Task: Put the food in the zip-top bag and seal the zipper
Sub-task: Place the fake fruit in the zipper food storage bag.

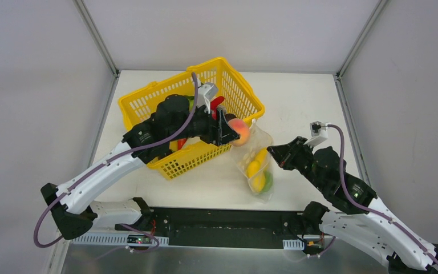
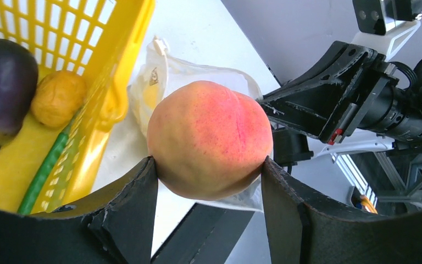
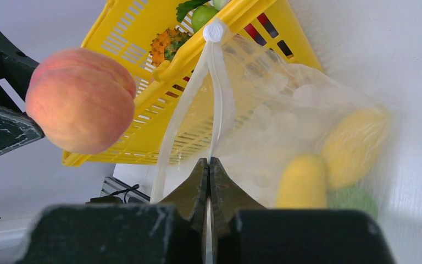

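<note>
My left gripper (image 1: pixel 235 134) is shut on a pink-orange peach (image 1: pixel 240 132) and holds it in the air beside the basket, above the open end of the dotted clear zip-top bag (image 1: pixel 256 165). In the left wrist view the peach (image 2: pixel 209 137) sits between both fingers, with the bag (image 2: pixel 198 77) below it. My right gripper (image 1: pixel 272 150) is shut on the bag's upper edge; its jaws (image 3: pixel 209 165) pinch the zipper strip (image 3: pixel 215 93). Two yellow pieces (image 3: pixel 302 181) and a green one (image 3: pixel 351 201) lie inside the bag. A dark purple eggplant (image 2: pixel 3 88) stays in the basket.
The yellow mesh basket (image 1: pixel 148 97) stands at the back left, its near corner touching the bag, with several more toy foods in it, including a tan-orange piece (image 2: pixel 59 98). The black rail runs along the table's near edge (image 1: pixel 222 220). Grey walls enclose the table.
</note>
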You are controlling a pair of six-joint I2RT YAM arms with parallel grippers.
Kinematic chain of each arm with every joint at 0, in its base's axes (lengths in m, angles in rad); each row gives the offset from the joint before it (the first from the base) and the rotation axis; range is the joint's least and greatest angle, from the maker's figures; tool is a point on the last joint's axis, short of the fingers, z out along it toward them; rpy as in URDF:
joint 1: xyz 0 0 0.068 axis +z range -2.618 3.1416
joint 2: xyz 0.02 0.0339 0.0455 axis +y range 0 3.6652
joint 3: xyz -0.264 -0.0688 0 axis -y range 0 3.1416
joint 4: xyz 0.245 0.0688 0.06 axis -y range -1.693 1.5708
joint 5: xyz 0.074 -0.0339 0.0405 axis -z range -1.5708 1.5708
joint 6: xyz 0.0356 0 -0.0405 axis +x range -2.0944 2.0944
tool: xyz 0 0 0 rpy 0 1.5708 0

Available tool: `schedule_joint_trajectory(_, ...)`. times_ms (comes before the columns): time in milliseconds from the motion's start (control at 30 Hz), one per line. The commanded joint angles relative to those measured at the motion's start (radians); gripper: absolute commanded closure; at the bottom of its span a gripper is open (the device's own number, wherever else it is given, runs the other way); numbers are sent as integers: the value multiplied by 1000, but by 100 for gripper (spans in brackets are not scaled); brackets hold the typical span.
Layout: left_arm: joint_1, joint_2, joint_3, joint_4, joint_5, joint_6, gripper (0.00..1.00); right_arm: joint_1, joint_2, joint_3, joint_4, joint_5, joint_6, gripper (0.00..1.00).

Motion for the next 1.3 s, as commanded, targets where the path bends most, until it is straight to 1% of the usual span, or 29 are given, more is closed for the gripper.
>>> schedule_joint_trajectory(0,-47,59,98,43,-12,24,83,2,-1,5,46,-6,1,100)
schedule_joint_trajectory(200,-120,142,167,-61,-98,86,82,2,-21,-9,53,1,-2,100)
schedule_joint_trajectory(400,-152,204,184,-63,-110,99,79,2,-32,-12,58,22,-1,100)
schedule_joint_trajectory(500,-165,261,216,-74,-108,104,79,2,-40,-18,71,28,0,100)
schedule_joint_trajectory(667,-186,325,246,-102,-140,124,73,1,-58,-21,75,49,0,100)
schedule_joint_trajectory(700,-187,328,245,-100,-143,123,69,2,-63,-21,74,56,0,100)
schedule_joint_trajectory(733,-189,330,243,-99,-146,123,64,1,-68,-23,75,66,2,100)
schedule_joint_trajectory(800,-189,329,242,-99,-141,130,51,2,-74,-29,73,85,5,100)
schedule_joint_trajectory(833,-189,324,239,-99,-145,133,42,2,-77,-31,73,92,5,100)
schedule_joint_trajectory(967,-189,281,218,-94,-176,150,26,2,-78,-36,73,116,8,100)
schedule_joint_trajectory(1067,-189,260,207,-96,-177,160,18,2,-80,-40,73,118,9,100)
schedule_joint_trajectory(1100,-190,257,205,-94,-173,160,10,2,-80,-43,73,118,11,100)
schedule_joint_trajectory(1133,-189,255,204,-95,-173,160,6,1,-79,-45,73,118,11,100)
schedule_joint_trajectory(1267,-189,224,191,-102,-200,168,4,1,-83,-44,65,121,10,100)
